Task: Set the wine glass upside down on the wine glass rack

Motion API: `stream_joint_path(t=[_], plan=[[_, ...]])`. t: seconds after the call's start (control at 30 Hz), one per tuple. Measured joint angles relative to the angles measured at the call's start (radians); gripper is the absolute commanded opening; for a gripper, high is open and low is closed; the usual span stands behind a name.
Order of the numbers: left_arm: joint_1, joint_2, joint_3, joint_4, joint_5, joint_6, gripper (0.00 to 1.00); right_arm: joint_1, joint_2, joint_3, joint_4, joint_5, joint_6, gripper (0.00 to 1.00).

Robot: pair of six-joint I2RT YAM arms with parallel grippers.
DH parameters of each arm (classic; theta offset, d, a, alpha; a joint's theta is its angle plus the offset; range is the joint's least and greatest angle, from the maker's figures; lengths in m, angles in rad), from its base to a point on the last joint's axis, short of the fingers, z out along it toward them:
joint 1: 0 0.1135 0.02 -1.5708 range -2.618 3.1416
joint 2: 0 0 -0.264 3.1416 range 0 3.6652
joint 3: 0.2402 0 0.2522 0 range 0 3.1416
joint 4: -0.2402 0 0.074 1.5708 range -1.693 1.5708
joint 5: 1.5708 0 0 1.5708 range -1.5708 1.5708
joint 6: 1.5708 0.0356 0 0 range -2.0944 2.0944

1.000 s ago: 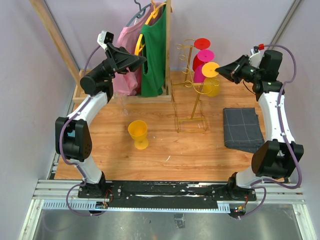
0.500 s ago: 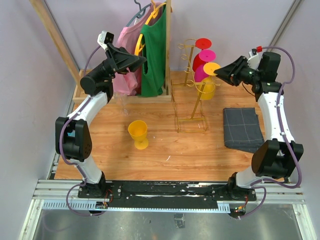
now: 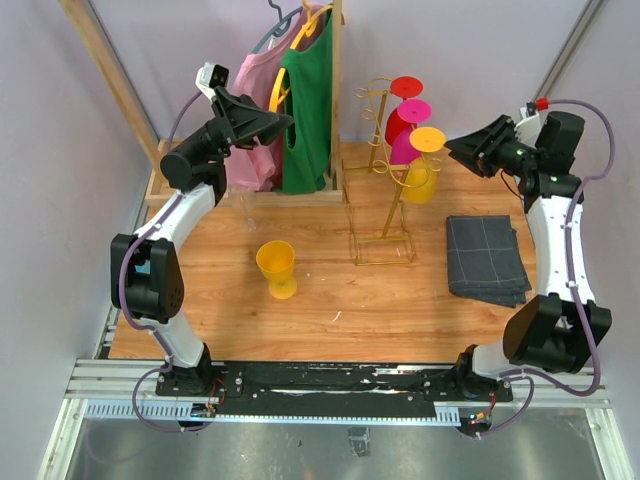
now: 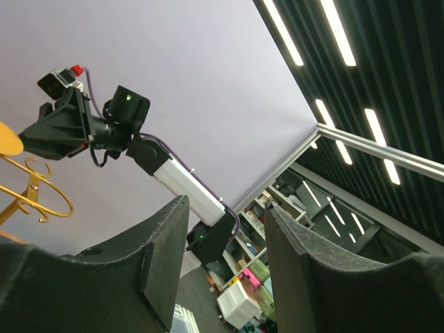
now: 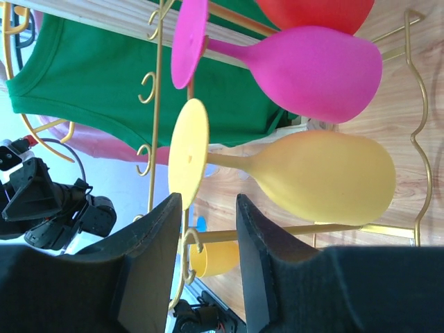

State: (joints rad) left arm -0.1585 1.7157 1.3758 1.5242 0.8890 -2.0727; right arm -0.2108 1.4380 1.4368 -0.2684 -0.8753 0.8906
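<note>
On the wooden table [image 3: 330, 300] stands the gold wine glass rack [image 3: 390, 222]. Near it the right gripper [image 3: 455, 148] hovers, jaws spread and empty; the left gripper [image 3: 288, 120], raised high, gapes too. The yellow wine glass [image 3: 422, 182] hangs inverted on the rack.

The wine glass rack [image 3: 393, 212] is gleaming, glossy gold metal wire; the hung yellow wine glass [image 5: 326, 177] is looking smooth, matt plastic; the tabletop [image 3: 340, 300] is showing grained wood
</note>
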Motion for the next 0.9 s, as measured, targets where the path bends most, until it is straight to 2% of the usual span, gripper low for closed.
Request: stream_joint_path(t=[0.4,0.57,0.67,0.9], plan=[[0.000,-0.010,-0.008,-0.001,0.043,0.029,0.50,-0.015,-0.043,0.005,-0.008,-0.012,0.003,0.40],[0.010,-0.109,-0.101,-0.096,0.119,0.166,0.50,-0.038,-0.061,0.058,-0.085,0.037,-0.040,0.42],[0.017,-0.214,-0.162,-0.323,0.158,0.369,0.50,-0.048,-0.073,0.112,-0.127,0.072,-0.074,0.42],[0.018,-0.415,-0.111,-1.201,0.086,1.063,0.50,-0.049,-0.085,0.171,-0.152,0.088,-0.093,0.42]])
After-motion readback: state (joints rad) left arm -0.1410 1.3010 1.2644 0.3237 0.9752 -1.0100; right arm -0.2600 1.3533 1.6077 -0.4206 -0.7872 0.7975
